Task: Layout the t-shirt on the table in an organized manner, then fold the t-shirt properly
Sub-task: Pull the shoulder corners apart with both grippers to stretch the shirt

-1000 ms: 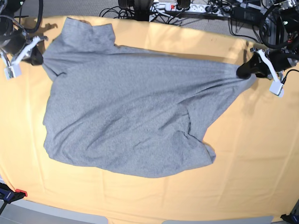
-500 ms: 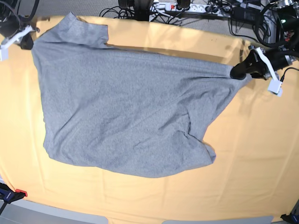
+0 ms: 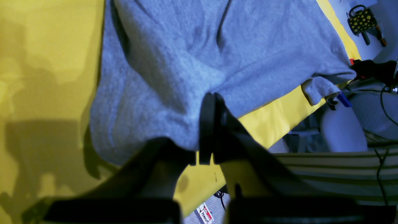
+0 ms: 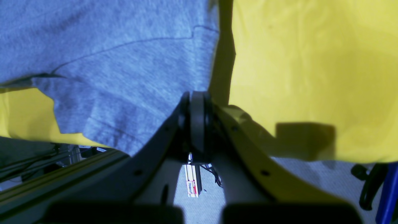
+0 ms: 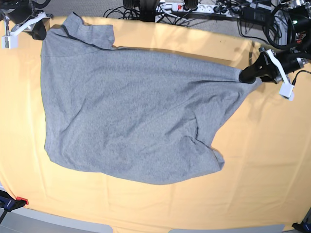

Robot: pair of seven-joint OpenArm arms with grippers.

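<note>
T-shirt (image 5: 131, 111): both grippers' fingers, right (image 5: 38, 33) and left (image 5: 248, 76), clenched on it; right corner drawn farther out across surface (image 5: 272, 160), spreading underway.

We find the t-shirt (image 5: 131, 116) spread across the table (image 5: 262, 170), one end at its far left corner, the other bunched near its far right edge.

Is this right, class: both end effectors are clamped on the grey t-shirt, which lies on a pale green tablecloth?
Not quite. The base view shows the tablecloth is pale orange-yellow, not green. The left end effector and right end effector are indeed clamped on the grey t-shirt.
</note>
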